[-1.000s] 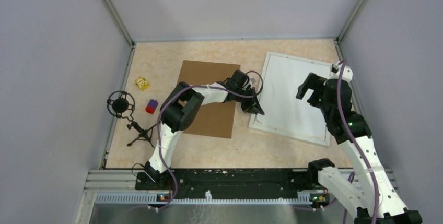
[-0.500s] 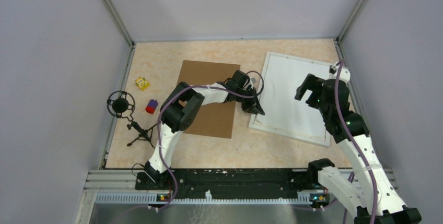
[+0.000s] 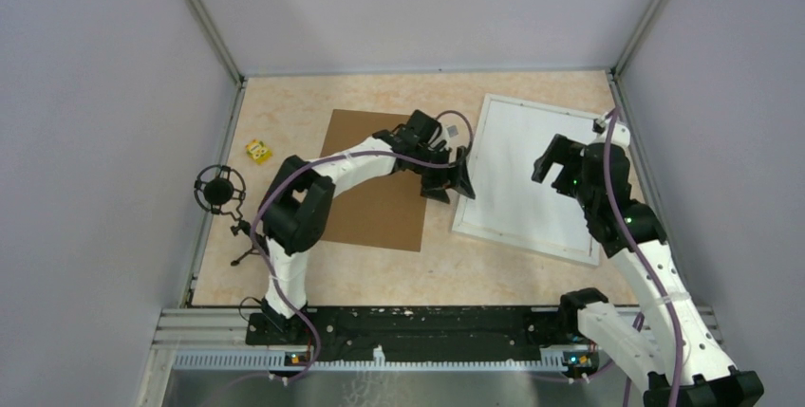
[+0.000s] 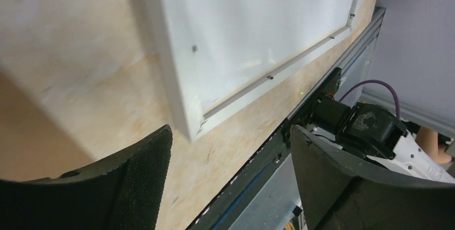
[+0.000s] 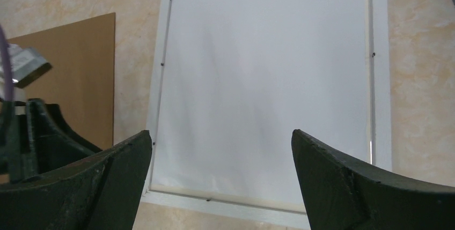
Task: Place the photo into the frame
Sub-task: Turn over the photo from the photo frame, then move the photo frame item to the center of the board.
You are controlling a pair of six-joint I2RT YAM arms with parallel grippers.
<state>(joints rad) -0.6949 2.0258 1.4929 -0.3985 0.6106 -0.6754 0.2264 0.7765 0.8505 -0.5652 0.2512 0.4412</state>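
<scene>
The frame [image 3: 541,107] lies flat on the right of the table, its thin white bars around a plain white sheet [image 3: 527,179]. No dark print shows, so I cannot tell whether that sheet is the photo face down. My left gripper [image 3: 454,182] stands open beside the frame's left bar [image 4: 173,80], near its front corner, holding nothing [image 4: 230,131]. My right gripper [image 3: 555,156] hovers open above the sheet [image 5: 268,80] with nothing between its fingers [image 5: 221,132]. The frame's near bar [image 5: 225,207] shows just below them.
A plain brown board [image 3: 375,208] lies left of the frame, partly under my left arm. A small yellow block [image 3: 258,151] and a black tripod stand [image 3: 220,189] sit near the left wall. Enclosure walls close in on three sides.
My left gripper went from shut to open and shifted slightly back along the frame's left bar, with the arm's elbow swinging left. The right gripper drifted a little left over the sheet.
</scene>
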